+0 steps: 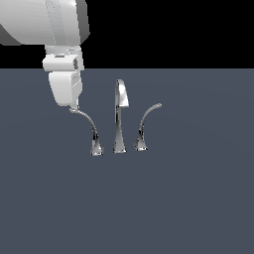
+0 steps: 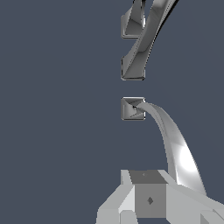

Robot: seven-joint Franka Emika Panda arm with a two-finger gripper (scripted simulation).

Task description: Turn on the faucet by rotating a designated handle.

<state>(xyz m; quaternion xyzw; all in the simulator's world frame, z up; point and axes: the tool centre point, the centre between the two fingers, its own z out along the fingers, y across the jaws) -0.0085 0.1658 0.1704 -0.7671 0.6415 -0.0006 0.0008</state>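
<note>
The chrome faucet stands on the grey floor: a tall spout point(image 1: 119, 116) between two curved levers. The handle point(image 1: 90, 124) is the lever on the exterior view's left, arching over to a nearly level tip. My gripper point(image 1: 74, 106) sits right at that tip, touching or just above it. In the wrist view the handle point(image 2: 175, 144) rises from its square base point(image 2: 132, 108) and passes beside my fingertips point(image 2: 146, 177), not between them. I see no gap between the fingers; they look shut and empty.
The steeper lever point(image 1: 147, 118) with the upward-slanting tip stands on the spout's other side, far from the gripper. In the wrist view the spout point(image 2: 142, 48) and that lever point(image 2: 132, 22) lie beyond the handle's base. The floor point(image 1: 198, 198) is flat dark grey.
</note>
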